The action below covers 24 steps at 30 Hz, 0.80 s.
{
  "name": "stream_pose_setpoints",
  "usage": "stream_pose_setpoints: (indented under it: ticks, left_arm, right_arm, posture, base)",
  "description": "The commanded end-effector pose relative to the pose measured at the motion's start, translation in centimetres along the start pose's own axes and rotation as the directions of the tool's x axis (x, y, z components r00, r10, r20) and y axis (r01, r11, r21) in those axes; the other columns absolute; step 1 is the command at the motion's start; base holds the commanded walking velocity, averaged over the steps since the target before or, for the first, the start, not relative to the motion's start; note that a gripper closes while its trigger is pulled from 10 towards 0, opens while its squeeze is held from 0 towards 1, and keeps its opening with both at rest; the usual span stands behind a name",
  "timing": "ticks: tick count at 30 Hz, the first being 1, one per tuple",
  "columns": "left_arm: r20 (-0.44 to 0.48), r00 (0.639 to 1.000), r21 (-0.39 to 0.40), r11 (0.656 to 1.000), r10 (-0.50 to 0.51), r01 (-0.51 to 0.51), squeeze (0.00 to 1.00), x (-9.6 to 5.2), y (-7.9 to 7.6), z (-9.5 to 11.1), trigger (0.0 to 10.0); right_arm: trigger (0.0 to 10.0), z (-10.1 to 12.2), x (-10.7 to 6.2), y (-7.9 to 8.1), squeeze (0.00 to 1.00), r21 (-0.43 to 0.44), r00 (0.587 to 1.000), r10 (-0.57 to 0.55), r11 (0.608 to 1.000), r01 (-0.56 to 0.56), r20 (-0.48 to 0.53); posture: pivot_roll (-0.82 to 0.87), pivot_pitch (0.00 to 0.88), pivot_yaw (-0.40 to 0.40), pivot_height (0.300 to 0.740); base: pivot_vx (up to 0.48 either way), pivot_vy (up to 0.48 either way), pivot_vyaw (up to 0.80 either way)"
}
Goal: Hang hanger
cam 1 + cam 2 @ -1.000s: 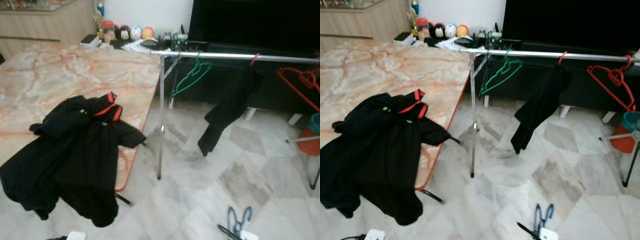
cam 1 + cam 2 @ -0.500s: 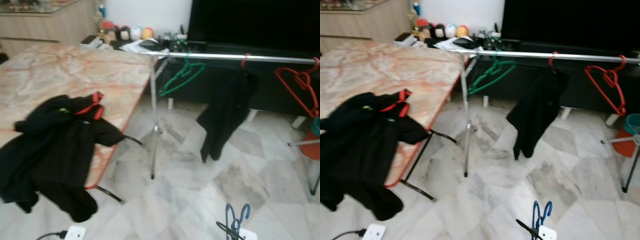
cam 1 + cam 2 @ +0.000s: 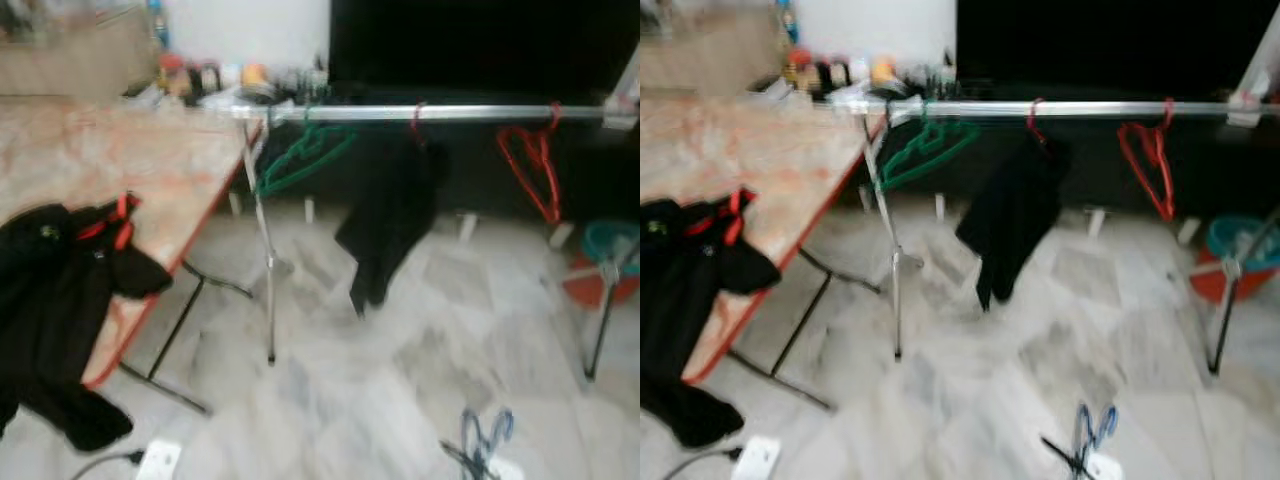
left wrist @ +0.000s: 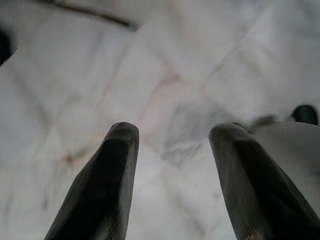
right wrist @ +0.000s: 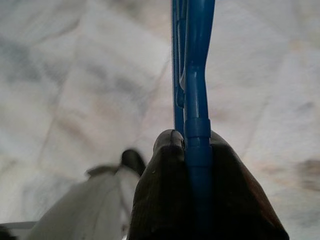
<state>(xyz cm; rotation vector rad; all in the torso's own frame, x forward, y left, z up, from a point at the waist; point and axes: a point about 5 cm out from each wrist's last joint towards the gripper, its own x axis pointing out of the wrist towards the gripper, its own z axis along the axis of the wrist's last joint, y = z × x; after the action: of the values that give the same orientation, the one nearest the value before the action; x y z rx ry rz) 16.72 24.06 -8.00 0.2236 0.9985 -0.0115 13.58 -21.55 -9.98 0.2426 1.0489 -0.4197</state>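
The blue plastic hanger (image 5: pixel 192 100) sits clamped in my right gripper (image 5: pixel 197 165), low over the marble floor (image 3: pixel 400 380), well short of the silver metal rail (image 3: pixel 440 113). My left gripper (image 4: pixel 172 145) hangs with fingers apart, empty. The head views are blurred, so I risk misjudging the rail and snagging the hook on something already hanging. I count one green wire hanger (image 3: pixel 300 160), two red hangers (image 3: pixel 530 170), one hung black garment (image 3: pixel 385 225) and one black jacket (image 3: pixel 55 300) on the marble-patterned counter (image 3: pixel 110 150).
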Motion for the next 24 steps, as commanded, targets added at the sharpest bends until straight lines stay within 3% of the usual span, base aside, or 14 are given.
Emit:
stream_pose_setpoints:
  ticks: [1,13,18,24]
  left_arm:
    - [-0.017,1.000,-0.004,1.000,0.001,-0.001,0.00,-0.1,0.2,-0.3,10.0]
    - [-0.005,1.000,-0.005,1.000,0.008,-0.008,0.00,0.0,0.1,0.1,10.0]
    - [0.006,0.999,-0.004,0.999,0.048,-0.048,0.00,0.0,0.5,0.4,10.0]
    - [0.109,0.989,0.049,0.993,0.103,-0.109,0.00,0.0,2.2,3.0,10.0]
  right_arm:
    - [10.0,-0.2,0.0,0.5,0.00,0.008,1.000,0.011,1.000,-0.011,-0.004]
    - [10.0,0.1,0.0,0.4,0.00,-0.001,1.000,0.008,1.000,-0.007,0.007]
    - [10.0,0.3,0.0,0.5,0.00,-0.017,1.000,0.016,1.000,-0.016,0.021]
    - [10.0,1.0,0.0,0.5,0.00,-0.150,0.997,0.038,0.988,-0.029,0.061]
  posture:
    - [-0.03,0.000,0.002,0.740]
    - [-0.03,0.000,-0.006,0.740]
    - [-0.03,0.000,-0.007,0.740]
    - [-0.03,0.000,-0.006,0.740]
  base:
    - [0.000,-0.304,0.00]
    - [0.000,-0.306,0.00]
    - [0.000,0.000,0.00]
    - [0.000,0.000,0.00]
